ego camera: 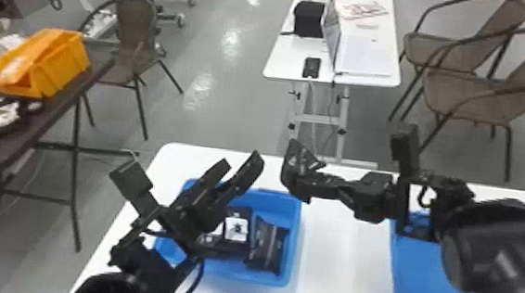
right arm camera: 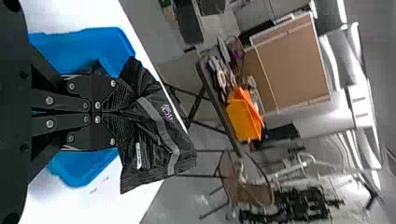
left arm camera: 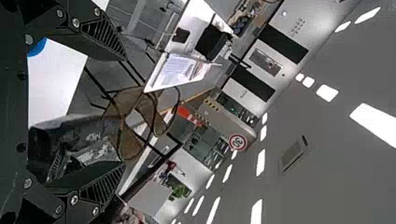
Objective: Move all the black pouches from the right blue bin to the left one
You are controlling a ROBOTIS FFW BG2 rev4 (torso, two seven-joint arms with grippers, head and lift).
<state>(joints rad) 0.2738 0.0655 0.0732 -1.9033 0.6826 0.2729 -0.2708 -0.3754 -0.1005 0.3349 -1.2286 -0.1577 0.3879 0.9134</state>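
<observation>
My right gripper [ego camera: 318,187] is above the table between the bins, shut on a black pouch [ego camera: 298,164] beside the left blue bin's [ego camera: 295,235] upper right corner. In the right wrist view the gripper [right arm camera: 122,113] pinches the pouch [right arm camera: 156,133], which has a grey stripe, by one end. Over the left part of the left bin, my left gripper [ego camera: 242,159] stands open and empty; the left wrist view shows its parted fingers, the gripper [left arm camera: 123,109], with the held pouch [left arm camera: 88,142] farther off. Inside the left bin lie black pouches [ego camera: 268,247]. My right arm partly covers the right blue bin [ego camera: 443,284].
Both bins stand on a white table [ego camera: 338,259], with a bare strip between them. At the left is a dark table [ego camera: 40,125] bearing an orange bin [ego camera: 63,62] and loose items. Chairs [ego camera: 463,95] and another white table [ego camera: 284,62] stand beyond.
</observation>
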